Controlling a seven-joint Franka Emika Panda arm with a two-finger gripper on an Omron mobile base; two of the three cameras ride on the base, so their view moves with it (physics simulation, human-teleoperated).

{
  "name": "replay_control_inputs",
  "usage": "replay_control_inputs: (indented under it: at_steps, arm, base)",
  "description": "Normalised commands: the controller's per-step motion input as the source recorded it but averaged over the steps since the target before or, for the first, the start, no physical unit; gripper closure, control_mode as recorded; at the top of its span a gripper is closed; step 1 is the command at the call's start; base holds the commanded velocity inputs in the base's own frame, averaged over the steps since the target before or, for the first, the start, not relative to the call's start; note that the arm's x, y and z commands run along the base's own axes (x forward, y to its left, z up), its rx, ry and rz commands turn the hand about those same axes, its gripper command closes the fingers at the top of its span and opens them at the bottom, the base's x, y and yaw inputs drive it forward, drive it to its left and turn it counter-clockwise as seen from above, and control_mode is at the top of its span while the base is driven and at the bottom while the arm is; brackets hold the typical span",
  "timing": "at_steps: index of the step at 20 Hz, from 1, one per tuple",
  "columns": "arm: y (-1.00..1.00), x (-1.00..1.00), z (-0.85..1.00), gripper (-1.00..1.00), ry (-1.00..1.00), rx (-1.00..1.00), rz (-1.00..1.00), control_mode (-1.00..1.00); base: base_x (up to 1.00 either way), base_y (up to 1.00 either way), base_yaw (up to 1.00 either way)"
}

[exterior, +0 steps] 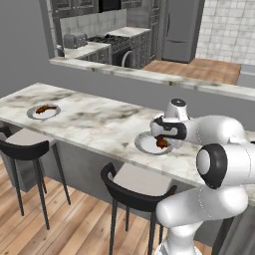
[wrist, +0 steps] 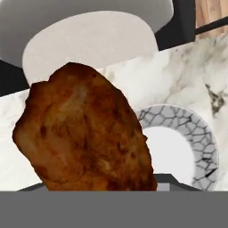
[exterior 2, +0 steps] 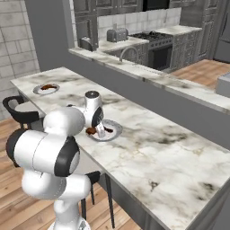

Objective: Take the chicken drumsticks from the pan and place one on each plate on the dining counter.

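Note:
My gripper [exterior: 162,142] hangs just over the near plate [exterior: 147,145] on the dining counter [exterior: 94,124], shut on a reddish-brown chicken drumstick [exterior: 161,143]. In the hand view that drumstick [wrist: 87,133] looms large between the fingers, with the plate's veined rim [wrist: 201,133] beside and below it. From the right, the gripper [exterior 2: 99,130] and drumstick [exterior 2: 92,131] sit over the plate's left part [exterior 2: 112,131]. The other drumstick [exterior: 46,108] lies on the far plate [exterior: 36,114] at the counter's left end. The pan is out of view.
Two black-backed stools [exterior: 24,144] [exterior: 138,185] stand along the counter's near side, one right below the near plate. A higher marble ledge [exterior: 149,75] runs behind the counter, with the kitchen stove [exterior: 113,40] beyond. Bare marble [exterior 2: 157,152] stretches to the right of the plate.

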Motion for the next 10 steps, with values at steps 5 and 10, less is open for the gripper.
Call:
replay_control_inputs:
  at_steps: [5,10]
  arm:
    - [0.00,0.79,-0.40,1.00,0.00,-0.03,0.00,-1.00]
    - [0.00,0.42,-0.63,1.00,-0.01,-0.03,0.00,-1.00]
  base:
    - [0.00,0.00,0.00]
    - [0.00,0.00,0.00]
